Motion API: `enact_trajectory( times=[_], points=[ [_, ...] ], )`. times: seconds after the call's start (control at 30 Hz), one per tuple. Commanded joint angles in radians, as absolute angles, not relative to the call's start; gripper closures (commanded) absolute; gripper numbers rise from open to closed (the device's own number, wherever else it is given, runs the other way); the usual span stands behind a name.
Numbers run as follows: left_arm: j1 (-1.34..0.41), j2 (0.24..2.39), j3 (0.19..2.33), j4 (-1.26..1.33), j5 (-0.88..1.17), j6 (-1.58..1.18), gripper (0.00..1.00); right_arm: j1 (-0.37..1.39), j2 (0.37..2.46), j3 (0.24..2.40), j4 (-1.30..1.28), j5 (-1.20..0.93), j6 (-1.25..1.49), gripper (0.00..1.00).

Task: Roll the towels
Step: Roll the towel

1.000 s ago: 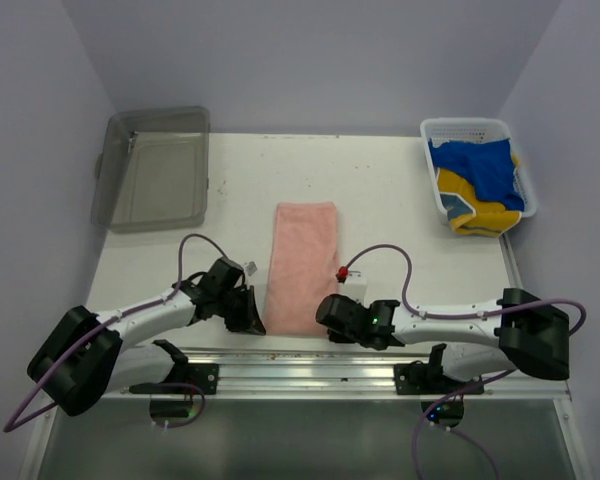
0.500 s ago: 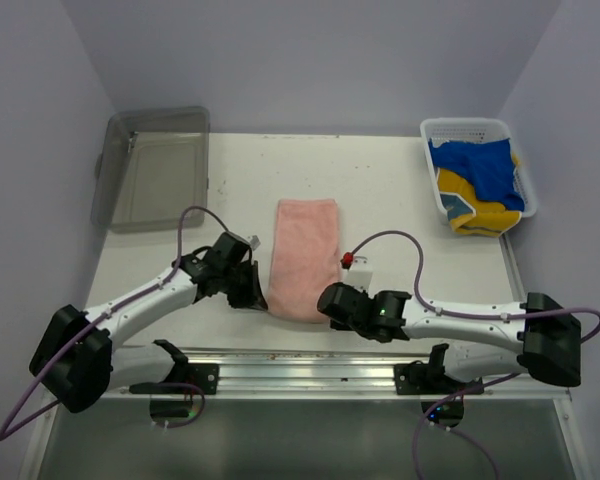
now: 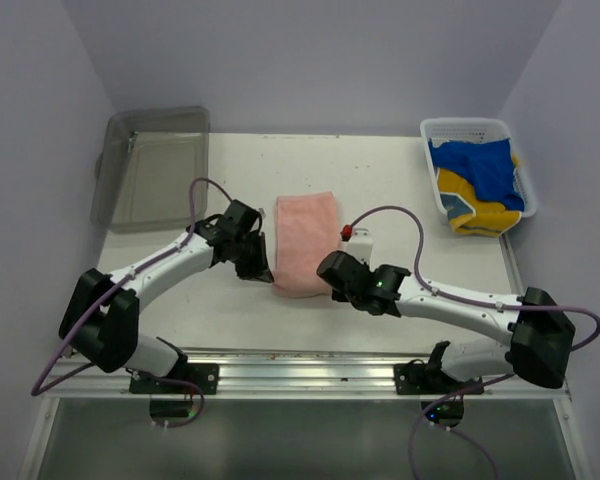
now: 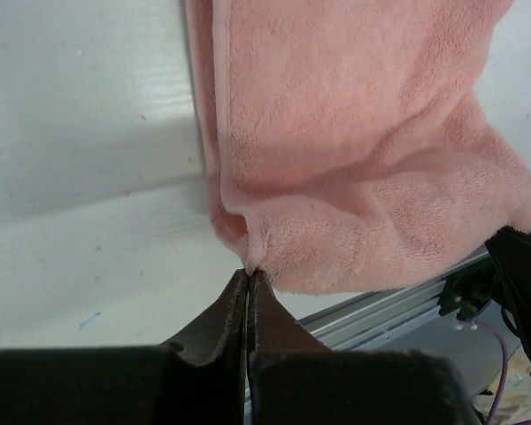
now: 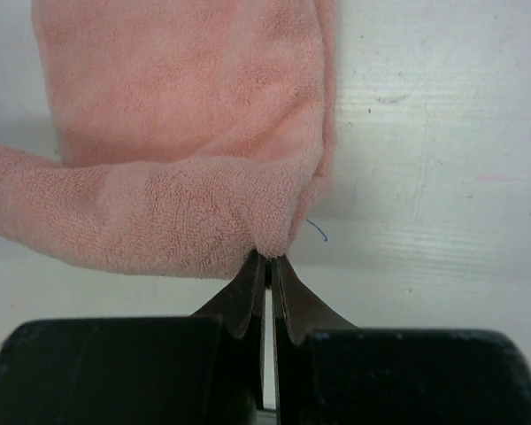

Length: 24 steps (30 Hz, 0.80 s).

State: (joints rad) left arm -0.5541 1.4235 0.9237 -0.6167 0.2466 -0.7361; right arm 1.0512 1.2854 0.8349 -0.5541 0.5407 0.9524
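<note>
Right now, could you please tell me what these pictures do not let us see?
- Top view: fingertips of left gripper and right gripper, hidden by their own bodies.
- Wrist views: pink towel's far end, cut off by the top edge.
- Top view: yellow towel in the basket, partly under the blue towel.

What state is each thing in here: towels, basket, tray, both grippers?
pink towel: far part flat on the table, near edge lifted and curled over, not yet rolled.
blue towel: crumpled in the basket, unrolled.
yellow towel: crumpled in the basket, unrolled.
basket: upright, holding two towels.
tray: resting at the table's far left.
left gripper: shut on pink towel's near left corner.
right gripper: shut on its near right corner.
</note>
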Motion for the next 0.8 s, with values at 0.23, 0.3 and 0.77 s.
enact_trajectory(
  times=[0.23,0.3,0.77],
  points=[
    [-0.479,1.609,1.126,-0.595,0.19,-0.64,1.0,0.891,1.414,0.949,-0.416,0.545,0.76,1.0],
    [-0.469,1.643,1.158,-0.562,0.189,-0.635,1.0,0.87,1.465,0.966,-0.393,0.52,0.744,1.0],
    [-0.463,1.727,1.329,-0.591,0.023,-0.591,0.39,0.7,1.634,1.104,-0.39,0.385,0.735,0.85]
  ],
)
